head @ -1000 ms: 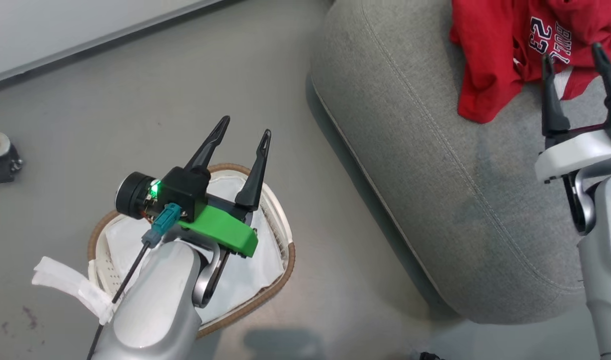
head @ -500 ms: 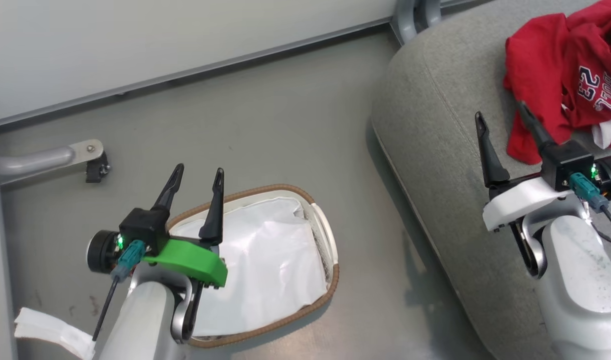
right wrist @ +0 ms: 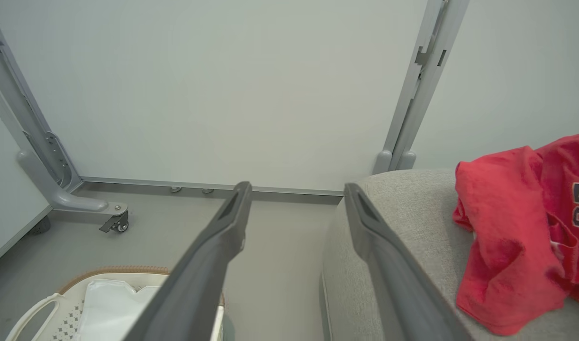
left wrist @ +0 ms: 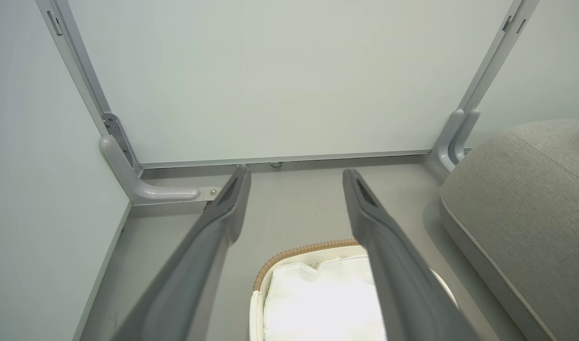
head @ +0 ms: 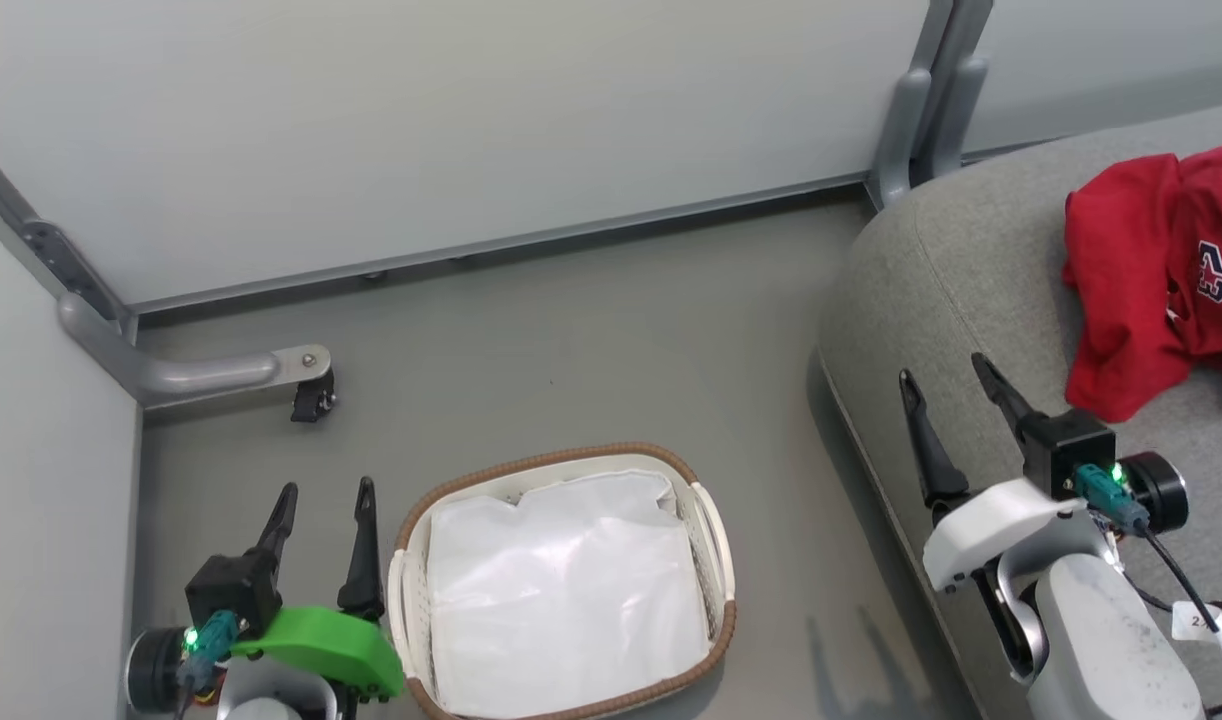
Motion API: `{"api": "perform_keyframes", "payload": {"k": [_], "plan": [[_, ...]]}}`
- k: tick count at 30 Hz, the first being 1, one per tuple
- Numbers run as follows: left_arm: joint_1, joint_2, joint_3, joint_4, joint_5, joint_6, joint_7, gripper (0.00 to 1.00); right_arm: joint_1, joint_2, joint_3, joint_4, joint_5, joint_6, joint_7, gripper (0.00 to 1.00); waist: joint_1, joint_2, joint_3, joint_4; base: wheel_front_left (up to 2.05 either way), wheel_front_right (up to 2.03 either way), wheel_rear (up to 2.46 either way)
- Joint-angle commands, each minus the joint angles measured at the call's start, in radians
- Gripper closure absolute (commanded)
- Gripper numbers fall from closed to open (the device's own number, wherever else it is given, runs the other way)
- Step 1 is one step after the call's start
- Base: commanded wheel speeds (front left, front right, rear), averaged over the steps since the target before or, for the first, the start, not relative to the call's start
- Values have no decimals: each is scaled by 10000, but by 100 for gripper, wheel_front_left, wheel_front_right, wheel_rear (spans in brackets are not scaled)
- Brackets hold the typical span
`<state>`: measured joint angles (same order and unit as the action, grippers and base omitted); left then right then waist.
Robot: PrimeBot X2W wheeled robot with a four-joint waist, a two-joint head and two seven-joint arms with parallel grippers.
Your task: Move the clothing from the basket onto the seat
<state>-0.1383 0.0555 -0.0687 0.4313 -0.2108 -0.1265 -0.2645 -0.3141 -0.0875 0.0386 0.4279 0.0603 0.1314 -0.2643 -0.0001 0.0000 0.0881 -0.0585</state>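
Right end effector (head: 941, 367) withdrew; right wrist shows clothing (right wrist: 507, 237).

You had one basket (head: 551, 455), one white liner (head: 561, 590) inside it, one seat (head: 961, 270), one heap of red clothing (head: 1121, 270), pieces impossible to count apart, and two grippers: left gripper (head: 327, 487), right gripper (head: 941, 367).
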Motion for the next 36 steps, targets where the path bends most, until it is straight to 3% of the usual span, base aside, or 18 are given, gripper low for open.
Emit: {"api": "perform_keyframes", "payload": {"k": [1,14,28,29,36], "plan": [[270,4,141,34,79,53,4,0,285,11,3,60,-3,-15,1,0,1,0,-515,324,0,0,0],[1394,-42,577,-292,-27,214,5,0,1472,219,-94,114,101,-15,1,0,1,0,-971,421,0,0,0],[1385,-34,546,-606,-455,174,5,0,1594,305,-27,74,92,-15,1,0,1,0,-1038,340,0,0,0],[1388,-54,519,-589,-442,207,0,100,1542,326,-22,96,105,0,0,100,1,0,-1038,336,0,0,0],[1317,-86,643,-288,-1076,195,259,100,1595,406,-211,382,818,1,290,100,1,0,-1034,348,0,0,0]]}}
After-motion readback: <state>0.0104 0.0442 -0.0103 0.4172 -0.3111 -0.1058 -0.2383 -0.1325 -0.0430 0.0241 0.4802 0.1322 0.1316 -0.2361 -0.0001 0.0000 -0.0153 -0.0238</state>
